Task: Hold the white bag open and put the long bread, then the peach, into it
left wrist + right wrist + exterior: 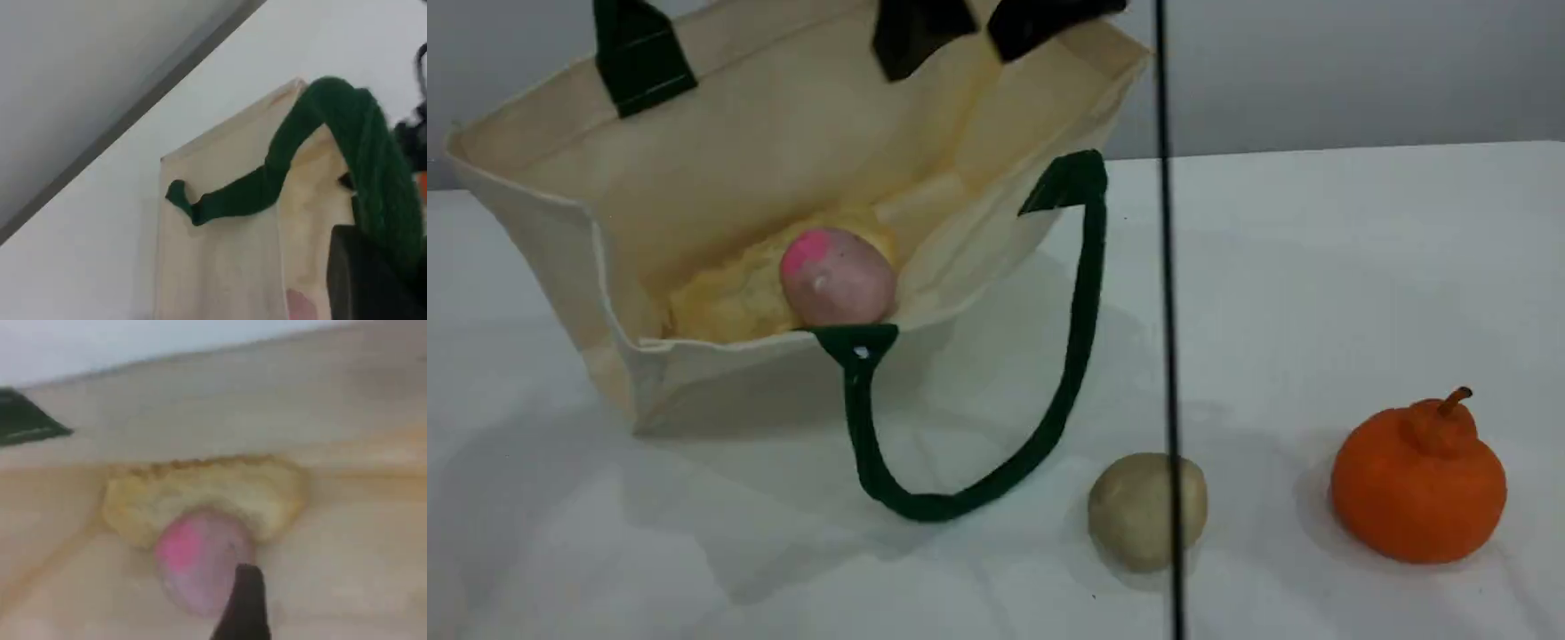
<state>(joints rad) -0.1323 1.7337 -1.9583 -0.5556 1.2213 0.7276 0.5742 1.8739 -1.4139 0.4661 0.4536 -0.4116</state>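
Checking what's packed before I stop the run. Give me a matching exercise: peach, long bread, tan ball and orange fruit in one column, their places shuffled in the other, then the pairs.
1. peach
2. long bread
3. tan ball
4. orange fruit

A. on the table, farthest right
B. in the white bag, partly hidden by another item
C. on the table, just right of the bag's drooping handle
D. in the white bag, in front, pink patch showing

Pairs: 1-D; 2-B; 3-C; 4-A

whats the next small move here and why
Probably raise the right pincer clear of the bag: the peach already lies against the bread inside, ungripped, and the left pincer holds the handle up.
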